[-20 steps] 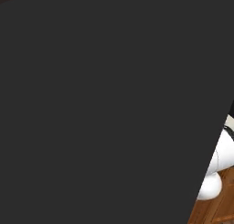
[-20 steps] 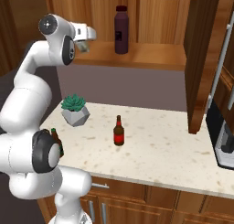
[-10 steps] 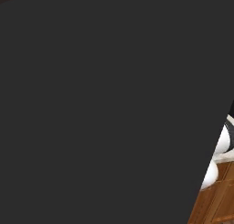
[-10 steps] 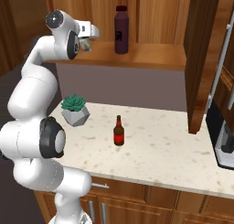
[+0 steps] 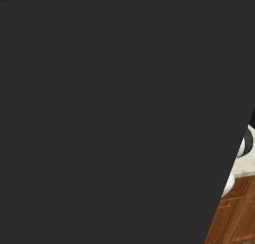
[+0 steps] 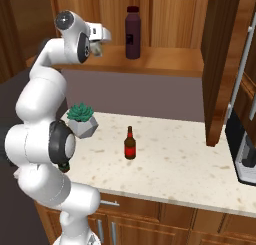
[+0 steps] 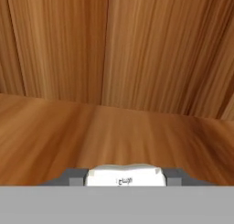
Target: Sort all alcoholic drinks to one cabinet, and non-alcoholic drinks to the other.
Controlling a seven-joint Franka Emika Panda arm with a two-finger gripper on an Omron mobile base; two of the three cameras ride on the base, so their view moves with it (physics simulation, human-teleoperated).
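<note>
In the right base view the white arm reaches up to the open wall cabinet (image 6: 165, 64), its hand at the left end of the cabinet's wooden shelf. The gripper (image 6: 96, 48) has a small white carton (image 6: 97, 48) at its tip. The hand view shows that carton (image 7: 125, 175) as a pale block sitting between the two grey fingertips (image 7: 75, 176), one at each of its sides, so the claw is partly closed and clamped on the carton. Ahead of it lie the bare shelf floor and the wooden back wall of the cabinet. Whether the carton's base touches the shelf cannot be told.

Further right on the same shelf, near its middle, stands the dark purple bottle (image 6: 132, 32), upright, cap on, well apart from the carton. The cabinet's door (image 6: 220, 64) hangs open at the right.

Below, on the speckled counter (image 6: 190, 174), a small potted succulent (image 6: 81, 120) sits near the left edge, partly behind the arm. Right of it, near the counter's middle, a brown beer bottle (image 6: 130, 143) stands upright. At the counter's right edge is a dark appliance (image 6: 242, 149).

The left base view is mostly a flat dark panel (image 5: 114, 113).
</note>
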